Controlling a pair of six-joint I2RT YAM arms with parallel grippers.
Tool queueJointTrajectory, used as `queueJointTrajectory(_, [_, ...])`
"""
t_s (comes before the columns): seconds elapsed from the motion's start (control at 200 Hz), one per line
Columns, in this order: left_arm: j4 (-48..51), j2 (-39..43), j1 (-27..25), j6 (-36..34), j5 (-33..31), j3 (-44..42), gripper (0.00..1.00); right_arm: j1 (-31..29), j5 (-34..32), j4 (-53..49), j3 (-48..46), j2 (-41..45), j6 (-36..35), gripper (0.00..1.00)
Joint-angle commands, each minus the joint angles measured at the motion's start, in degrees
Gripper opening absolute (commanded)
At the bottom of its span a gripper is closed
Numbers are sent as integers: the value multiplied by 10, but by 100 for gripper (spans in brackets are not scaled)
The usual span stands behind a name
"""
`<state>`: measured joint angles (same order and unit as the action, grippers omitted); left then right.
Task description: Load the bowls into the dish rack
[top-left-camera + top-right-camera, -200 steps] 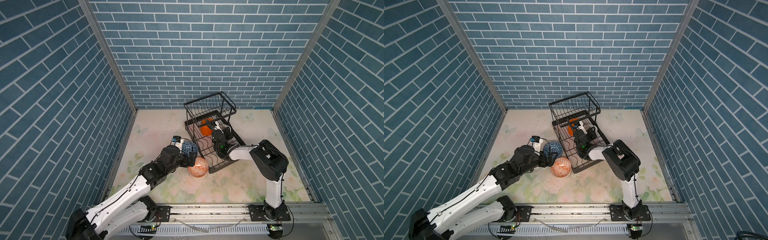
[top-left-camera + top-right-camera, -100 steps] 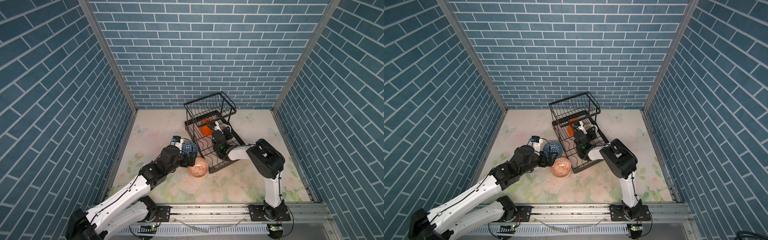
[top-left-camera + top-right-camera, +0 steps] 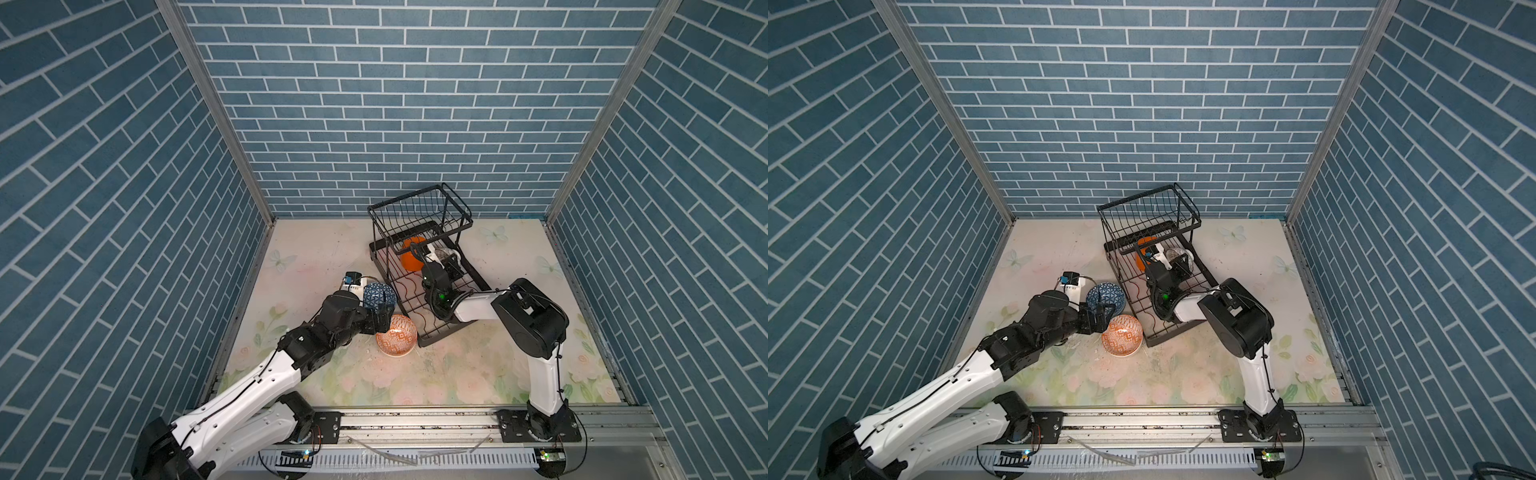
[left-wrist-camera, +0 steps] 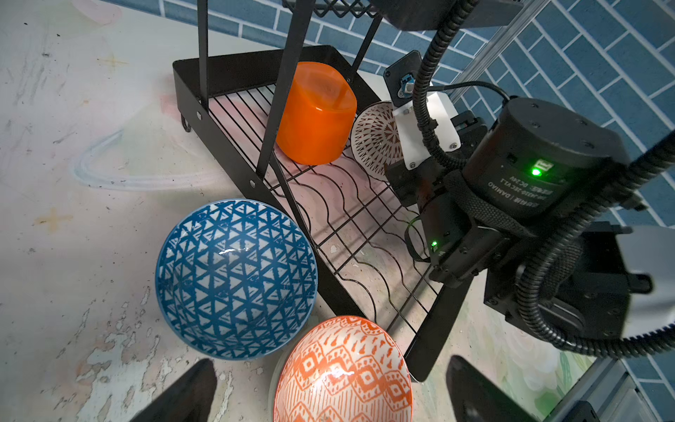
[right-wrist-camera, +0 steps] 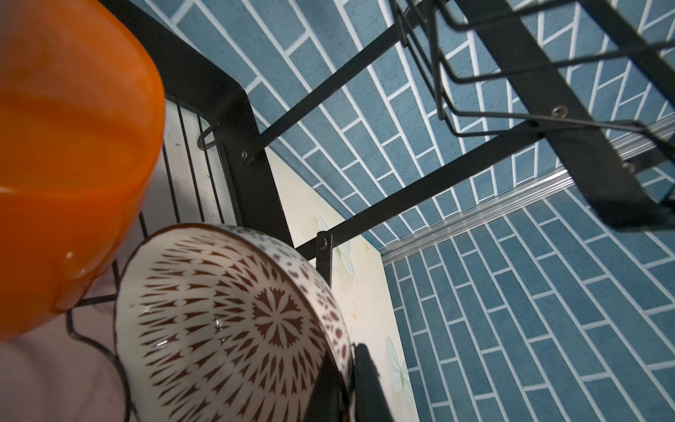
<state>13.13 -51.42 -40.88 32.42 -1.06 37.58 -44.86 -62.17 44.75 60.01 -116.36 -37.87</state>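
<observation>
Bimanual loading scene. The black wire dish rack (image 3: 440,337) (image 4: 226,149) stands on the floral desk (image 3: 457,374), its raised basket at the far end. In the lower tray, under the basket, a plain orange bowl (image 3: 409,259) (image 4: 316,117) lies tipped. Just beside it a brown-patterned bowl (image 4: 376,142) (image 5: 226,321) stands on edge among the wavy dividers. The right fingers (image 5: 367,387) are pinched on this bowl's rim, one inside and one outside. On the desk, just beside the rack's long wall, a blue-patterned bowl (image 3: 379,296) (image 4: 235,279) sits upright. An orange-red patterned bowl (image 3: 396,340) (image 4: 343,372) sits at the rack's near corner. The left fingers (image 4: 186,391) are spread wide above the orange-red bowl, holding nothing.
</observation>
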Motion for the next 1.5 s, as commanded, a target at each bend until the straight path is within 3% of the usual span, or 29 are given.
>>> queueJointTrajectory(0.0, [2, 4, 3, -1, -4, -4, 100, -14, 23, -50, -1, 0, 21, 7])
queueJointTrajectory(0.845, [3, -11, 3, -4, -5, 4, 100, -12, 31, -104, -12, 60, 93, 91])
queueJointTrajectory(1.06, [9, -11, 3, -2, -12, 8, 100, -12, 40, -137, -26, 89, 128, 94])
queueJointTrajectory(1.495, [39, -22, 3, 11, -35, 20, 100, -13, 78, -266, -90, 189, 286, 94])
